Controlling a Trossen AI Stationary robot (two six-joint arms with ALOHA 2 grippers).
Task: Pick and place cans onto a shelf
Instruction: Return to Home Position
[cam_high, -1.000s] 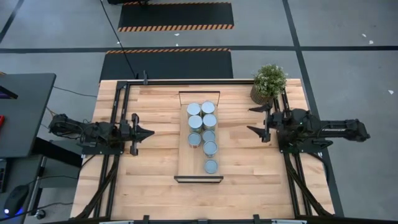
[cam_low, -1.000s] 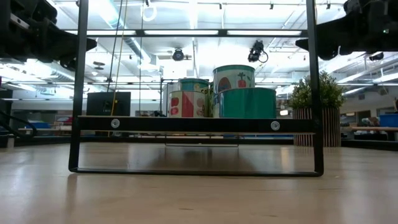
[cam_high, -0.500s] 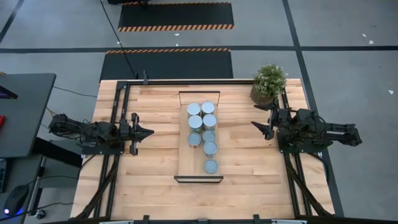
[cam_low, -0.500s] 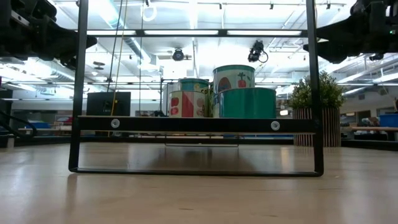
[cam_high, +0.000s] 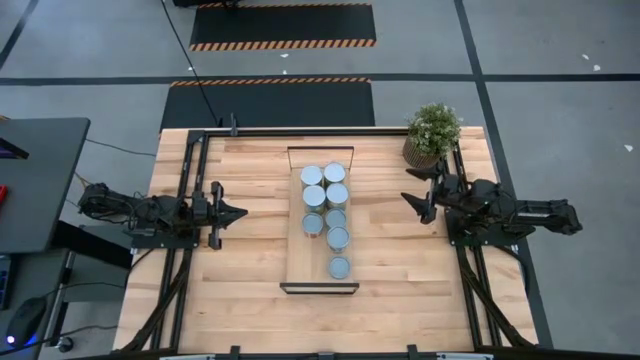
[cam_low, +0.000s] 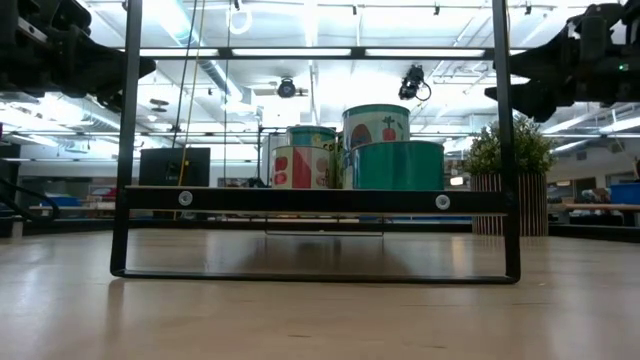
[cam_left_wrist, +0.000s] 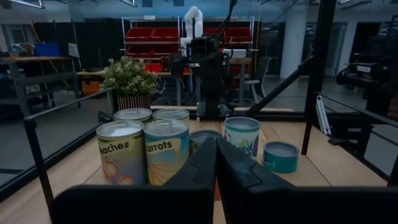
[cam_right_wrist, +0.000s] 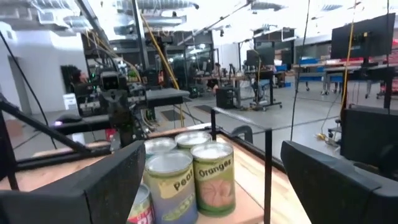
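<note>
The shelf (cam_high: 296, 250), a narrow light-wood board on a black frame, stands in the middle of the table. In the low view its board (cam_low: 310, 200) is raised on the frame. Several cans (cam_high: 325, 195) stand upright on it in two rows; they also show in the left wrist view (cam_left_wrist: 146, 149) and the right wrist view (cam_right_wrist: 186, 180). My left gripper (cam_high: 240, 212) is shut and empty, left of the shelf and pointing at it. My right gripper (cam_high: 407, 186) is wide open and empty, right of the shelf and above the table.
A potted green plant (cam_high: 432, 132) stands at the table's far right corner, just behind my right gripper. Black rails (cam_high: 190, 170) run along the table's left, right and far sides. Bare wood lies between each gripper and the shelf.
My right gripper has shifted a little toward the table's far side, still open. The cans and the shelf have stayed in place.
</note>
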